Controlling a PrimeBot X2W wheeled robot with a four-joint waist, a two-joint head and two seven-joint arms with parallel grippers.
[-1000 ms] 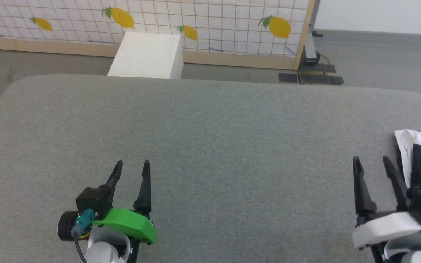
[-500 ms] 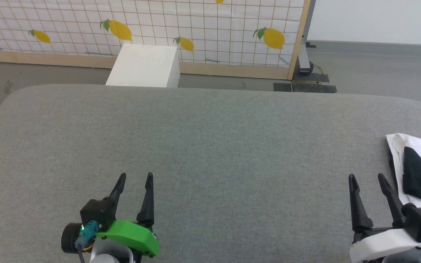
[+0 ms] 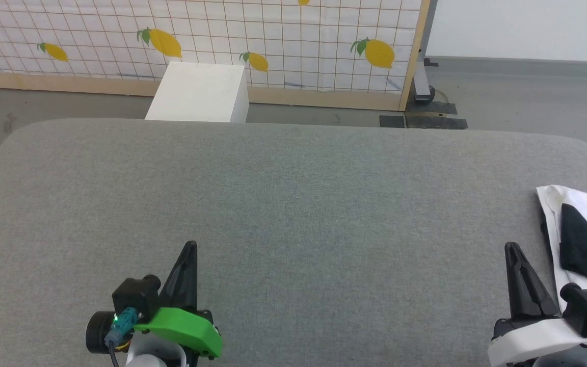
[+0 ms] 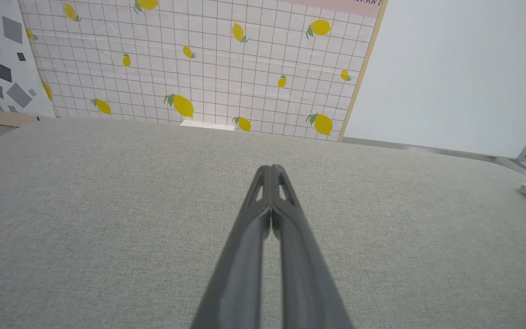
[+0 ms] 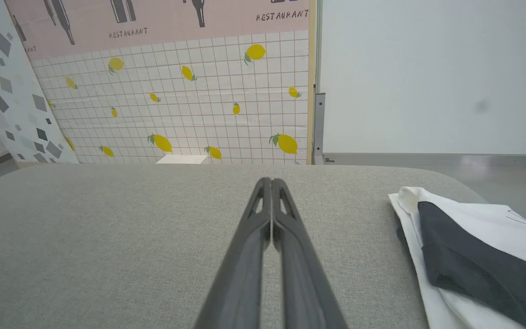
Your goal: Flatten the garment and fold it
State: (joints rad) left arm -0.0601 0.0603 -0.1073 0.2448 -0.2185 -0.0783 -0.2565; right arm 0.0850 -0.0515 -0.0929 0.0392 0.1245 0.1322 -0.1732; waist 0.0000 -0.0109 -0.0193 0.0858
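- One grey padded surface [image 3: 293, 204] with rounded far corners spreads across nearly the whole head view. Both grippers are over it and the garment lies on it.
- Beyond its far edge stands a lemon-printed panel [image 3: 273, 41], white with a thin grid and a wooden frame, on a grey floor [image 3: 528, 92].
- At the surface's right edge lies the garment [image 3: 586, 224], white cloth with a black piece lying across its top. The picture's edge cuts off its right part, so its full shape cannot be told.
- On the floor, between the panel and the surface's far edge and left of centre, sits a white box [image 3: 199, 92].
- Near the right front corner, the right gripper [image 3: 511, 247] has its two dark fingers pressed together into one point, gripping nothing, and points toward the far side. The garment lies just to its right. The right wrist view shows a narrow strip of grey surface between the fingers and the white edge, so they are not touching.
- Near the front and left of centre, the left gripper [image 3: 190, 244], with a green cover at its wrist, has its fingers pressed tip to tip and is empty too. The garment is well apart from it, off to the right, and appears as a small pale bit at the right edge of the left wrist view.
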